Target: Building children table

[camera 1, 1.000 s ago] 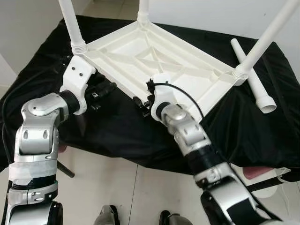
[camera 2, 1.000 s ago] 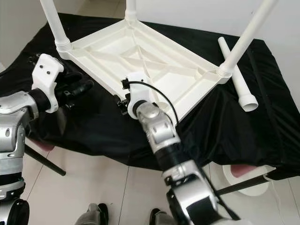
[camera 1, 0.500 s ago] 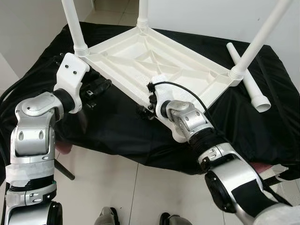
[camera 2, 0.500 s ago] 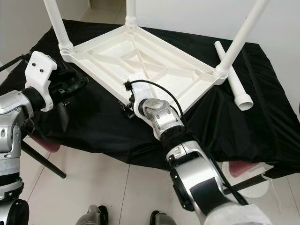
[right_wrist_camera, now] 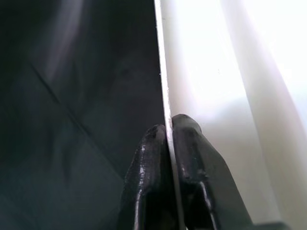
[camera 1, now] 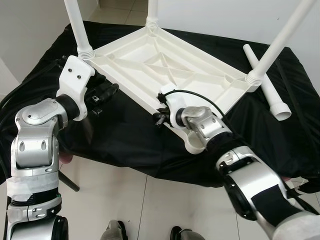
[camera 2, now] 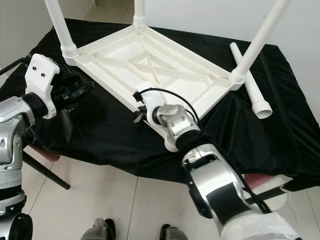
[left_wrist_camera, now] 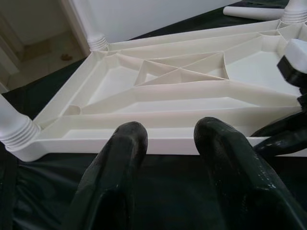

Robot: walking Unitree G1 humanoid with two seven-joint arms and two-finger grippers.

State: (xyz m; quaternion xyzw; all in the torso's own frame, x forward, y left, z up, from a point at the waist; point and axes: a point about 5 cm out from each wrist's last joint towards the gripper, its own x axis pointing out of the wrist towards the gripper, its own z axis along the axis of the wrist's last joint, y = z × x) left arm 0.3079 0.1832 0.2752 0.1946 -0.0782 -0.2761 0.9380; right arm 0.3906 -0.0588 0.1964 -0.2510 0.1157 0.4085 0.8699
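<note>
So in the left eye view, the white plastic children's table [camera 1: 170, 70] was lying upside down on the worktop covered in black cloth [camera 1: 120, 135], with three round white legs screwed into its corners and pointing up. A fourth loose white plastic leg tube [camera 1: 267, 85] lay on the cloth just past the table's far right corner. The left claw [camera 1: 102, 93] sat beside the table's left edge, near the corner leg, not touching it as far as I could tell. The right claw [camera 1: 160, 116] was at the table's near rim, close to the empty socket corner.

Right eye view was the same scene, and the right arm reached across in front of the rim; light floor tiles [camera 2: 125, 200] showed below the cloth.

Left wrist view: the two black fingers [left_wrist_camera: 120, 163] were spread apart with nothing between them, aimed at the table's ribbed underside.

Right wrist view: the fingers [right_wrist_camera: 151, 182] were pinched almost together with the thin white rim of the table sandwiched between them, dark cloth off to one side.
</note>
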